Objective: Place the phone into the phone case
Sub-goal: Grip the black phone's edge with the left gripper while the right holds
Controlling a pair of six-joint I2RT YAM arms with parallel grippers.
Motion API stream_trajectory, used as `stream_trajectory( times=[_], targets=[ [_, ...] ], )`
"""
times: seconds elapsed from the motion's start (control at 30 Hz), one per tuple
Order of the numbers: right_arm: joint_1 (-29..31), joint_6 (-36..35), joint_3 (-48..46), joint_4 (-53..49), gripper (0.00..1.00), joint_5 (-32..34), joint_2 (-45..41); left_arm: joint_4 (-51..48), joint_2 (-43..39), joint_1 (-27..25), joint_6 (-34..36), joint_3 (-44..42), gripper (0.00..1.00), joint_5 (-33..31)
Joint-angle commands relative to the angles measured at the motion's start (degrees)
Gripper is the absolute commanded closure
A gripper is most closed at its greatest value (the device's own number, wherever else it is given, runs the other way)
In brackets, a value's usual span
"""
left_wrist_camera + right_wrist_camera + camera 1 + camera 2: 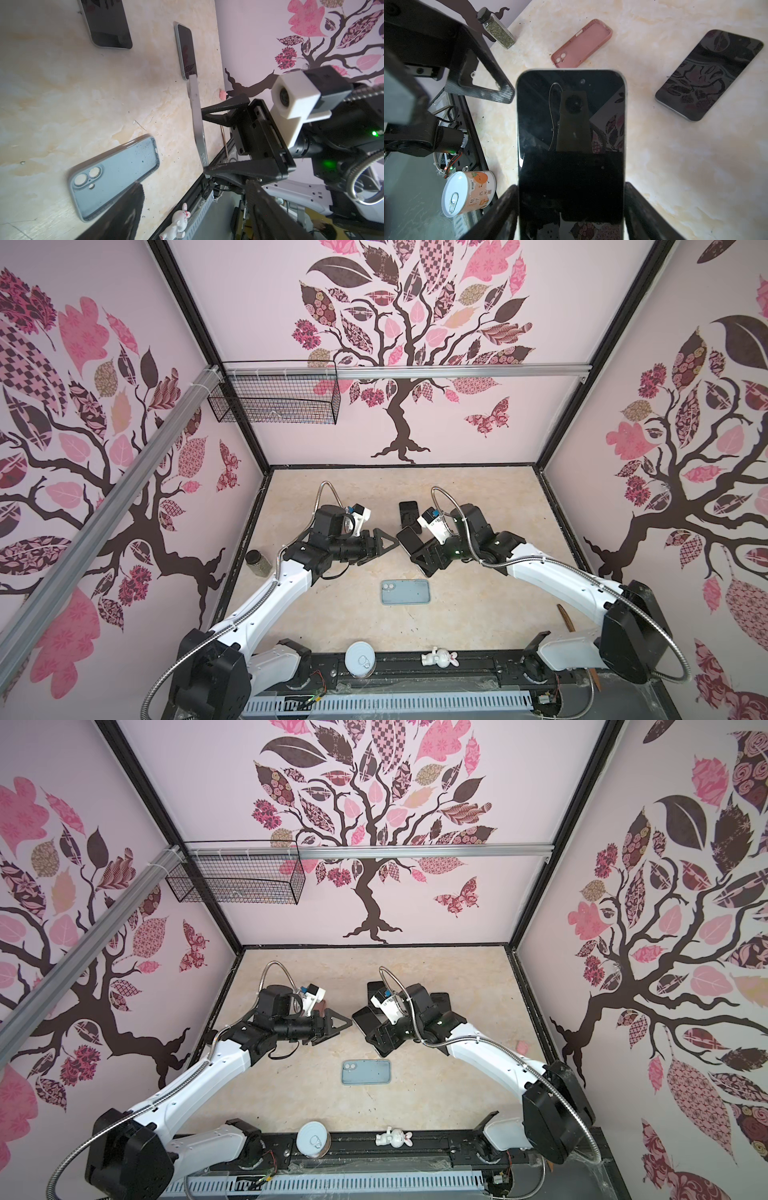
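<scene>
Right pincer (571, 186) clamped on phone (571, 124) | left pincer (384, 549) apart, empty | blue case (405, 592) flat on tabletop (332, 614), both top views | pink case (581, 43) shows whole in right wrist view only

The phone (571, 124) sits between the fingers of the right pincer (571, 186), and the left pincer (381, 551) hangs just to its left, tip toward tip. The phone case (405, 592) lies flat on the table (332, 614) before both pincers, toward the robot's base. A second phone (408, 512) lies behind the right pincer, another case (581, 43) behind the left one, a jar (257, 562) well off to its left.
</scene>
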Motion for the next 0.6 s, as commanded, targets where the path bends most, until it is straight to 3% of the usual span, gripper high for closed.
stream_trajectory(
  times=[0.0,0.57],
  targets=[
    [1.0,-2.09,0.98,2.29,0.7,0.62,-3.75,3.29,1.04,0.3,-1.33,2.66,0.28,2.83],
    [4.48,-3.81,2.28,1.19,0.7,2.53,-3.43,6.12,4.11,0.39,-3.55,2.79,0.53,5.0]
  ],
)
